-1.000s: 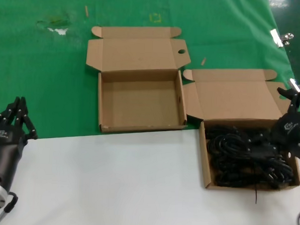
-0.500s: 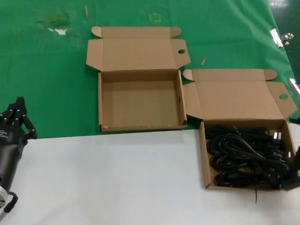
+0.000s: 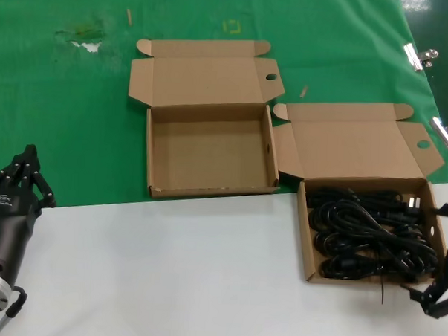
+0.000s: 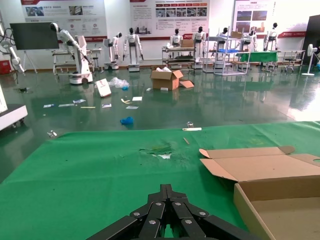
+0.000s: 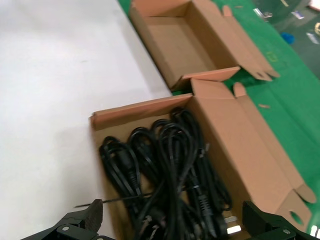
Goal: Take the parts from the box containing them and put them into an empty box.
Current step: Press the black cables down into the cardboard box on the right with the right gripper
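Green cloth [image 3: 63,116] — cords [image 3: 370,234] boxed; right gripper [image 3: 441,259] agape.

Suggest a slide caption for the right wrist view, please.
Open right end effector above black power cords in their cardboard box.

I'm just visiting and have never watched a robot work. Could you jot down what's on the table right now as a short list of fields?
Full box: brown cardboard box, lid open, on the robot's right
Contents: black power cords, coiled, all inside
Empty box: matching cardboard box, lid open, nothing inside
Right gripper, beside the full box's near right corner, jaws spread, holding nothing
Left gripper, parked far left, closed
Surface: green cloth behind, white table in front
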You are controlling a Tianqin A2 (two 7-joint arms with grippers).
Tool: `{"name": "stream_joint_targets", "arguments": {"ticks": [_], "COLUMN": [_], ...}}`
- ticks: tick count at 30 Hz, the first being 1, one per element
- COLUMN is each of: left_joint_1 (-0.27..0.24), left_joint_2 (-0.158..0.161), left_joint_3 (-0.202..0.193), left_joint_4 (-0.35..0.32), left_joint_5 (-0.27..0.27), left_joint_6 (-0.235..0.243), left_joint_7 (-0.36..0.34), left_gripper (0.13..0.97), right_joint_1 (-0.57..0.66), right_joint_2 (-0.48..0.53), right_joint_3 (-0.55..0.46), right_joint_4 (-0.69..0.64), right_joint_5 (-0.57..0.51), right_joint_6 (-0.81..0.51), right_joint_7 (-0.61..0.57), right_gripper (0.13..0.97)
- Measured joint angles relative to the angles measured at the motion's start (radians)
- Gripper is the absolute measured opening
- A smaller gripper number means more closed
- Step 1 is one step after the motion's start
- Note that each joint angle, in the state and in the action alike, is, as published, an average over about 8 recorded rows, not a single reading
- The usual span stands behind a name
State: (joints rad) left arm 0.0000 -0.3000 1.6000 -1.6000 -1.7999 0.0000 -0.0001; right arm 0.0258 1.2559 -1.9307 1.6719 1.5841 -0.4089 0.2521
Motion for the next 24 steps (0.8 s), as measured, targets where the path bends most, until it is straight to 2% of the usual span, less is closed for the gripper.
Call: {"name": "stream_joint_targets", "arguments": {"ticks": [10,19,24], "left_joint_1": [0.000,0.000,0.000], "left_joint_2": [0.000,0.000,0.000], "left_joint_3": [0.000,0.000,0.000], "left_joint_4": [0.000,0.000,0.000], "left_joint_5": [0.000,0.000,0.000], "left_joint_6": [0.000,0.000,0.000], "left_joint_7": [0.000,0.000,-0.001], "left_gripper": [0.140,0.140,0.140], "right_joint_1": [-0.084,-0.097,-0.096], "right_joint_2": [-0.021,-0.057,-0.075], "right_joint_3": [0.080,0.131,0.146], "right_joint_4": [-0.014,-0.042,-0.051], "right_joint_5": [0.038,0.032,0.019], "right_joint_6": [-0.042,-0.066,-0.079], "right_joint_7": [-0.123,-0.175,-0.183], "right_gripper": [0.960,0.897,0.817]}}
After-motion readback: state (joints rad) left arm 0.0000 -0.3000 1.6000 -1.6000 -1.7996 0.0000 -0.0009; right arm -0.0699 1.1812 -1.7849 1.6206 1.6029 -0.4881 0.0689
